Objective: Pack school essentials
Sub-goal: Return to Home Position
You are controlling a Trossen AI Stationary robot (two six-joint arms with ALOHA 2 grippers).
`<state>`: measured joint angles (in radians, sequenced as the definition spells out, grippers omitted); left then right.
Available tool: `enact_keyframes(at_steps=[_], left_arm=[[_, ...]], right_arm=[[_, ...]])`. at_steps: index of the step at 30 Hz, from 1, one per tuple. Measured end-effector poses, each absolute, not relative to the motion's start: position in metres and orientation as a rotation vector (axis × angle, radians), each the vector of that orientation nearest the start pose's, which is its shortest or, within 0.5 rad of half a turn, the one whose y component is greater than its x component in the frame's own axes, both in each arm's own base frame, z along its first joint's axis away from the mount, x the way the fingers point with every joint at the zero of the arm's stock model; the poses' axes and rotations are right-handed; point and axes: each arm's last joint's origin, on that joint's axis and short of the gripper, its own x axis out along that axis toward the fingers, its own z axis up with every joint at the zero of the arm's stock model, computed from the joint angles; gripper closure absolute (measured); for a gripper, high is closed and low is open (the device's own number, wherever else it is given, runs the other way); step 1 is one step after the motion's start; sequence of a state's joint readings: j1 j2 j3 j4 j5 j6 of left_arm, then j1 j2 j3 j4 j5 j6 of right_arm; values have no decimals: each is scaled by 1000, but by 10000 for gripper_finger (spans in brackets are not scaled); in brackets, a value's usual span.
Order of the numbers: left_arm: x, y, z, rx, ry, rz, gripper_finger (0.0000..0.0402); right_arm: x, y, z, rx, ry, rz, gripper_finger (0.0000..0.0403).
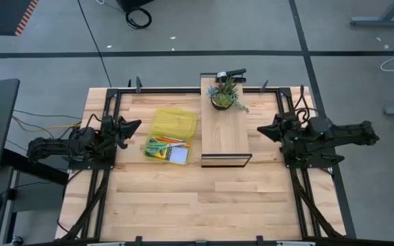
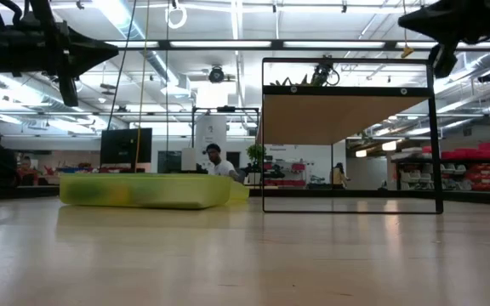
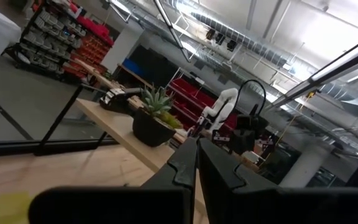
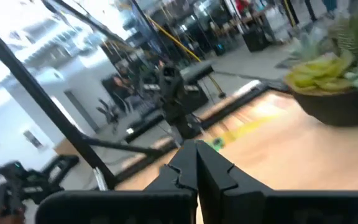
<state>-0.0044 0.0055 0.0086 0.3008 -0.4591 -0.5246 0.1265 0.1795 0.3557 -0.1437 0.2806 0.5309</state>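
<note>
The translucent yellow case (image 1: 172,136) lies open on the table left of centre. Its tray holds the green-handled scissors (image 1: 157,145), orange pencils (image 1: 172,141), a yellow-green crayon box (image 1: 157,154) and the light blue sticky-note pad (image 1: 179,156). In the low view the case (image 2: 147,189) is a flat yellow tray resting on the tabletop. My left gripper (image 1: 137,125) hangs shut above the table's left side, left of the case. My right gripper (image 1: 260,129) is shut above the right side, beside the wooden shelf. Both hold nothing.
A wooden shelf on a black frame (image 1: 225,123) stands at the table's middle, with a potted green plant (image 1: 224,96) and a black stapler-like object (image 1: 232,74) on its far end. Bare tabletop (image 1: 204,205) lies along the near side. A person (image 2: 217,161) sits in the room beyond.
</note>
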Motion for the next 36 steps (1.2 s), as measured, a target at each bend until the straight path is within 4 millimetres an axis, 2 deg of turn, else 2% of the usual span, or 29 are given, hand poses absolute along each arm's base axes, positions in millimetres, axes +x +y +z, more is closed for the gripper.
enact_keyframes(at_steps=[7,16,29,36], left_arm=[[90,13,193,-568,-401,382,381],[91,13,191,-564,-386,389,398],[91,11,192,-573,-388,373,396],[94,2,182,-574,-259,307,398]], right_arm=[[99,5,228,543,-196,-103,399],[105,0,194,581,-243,-136,400],[105,-11,195,545,-279,-101,401],[106,-12,191,501,-237,-135,400]])
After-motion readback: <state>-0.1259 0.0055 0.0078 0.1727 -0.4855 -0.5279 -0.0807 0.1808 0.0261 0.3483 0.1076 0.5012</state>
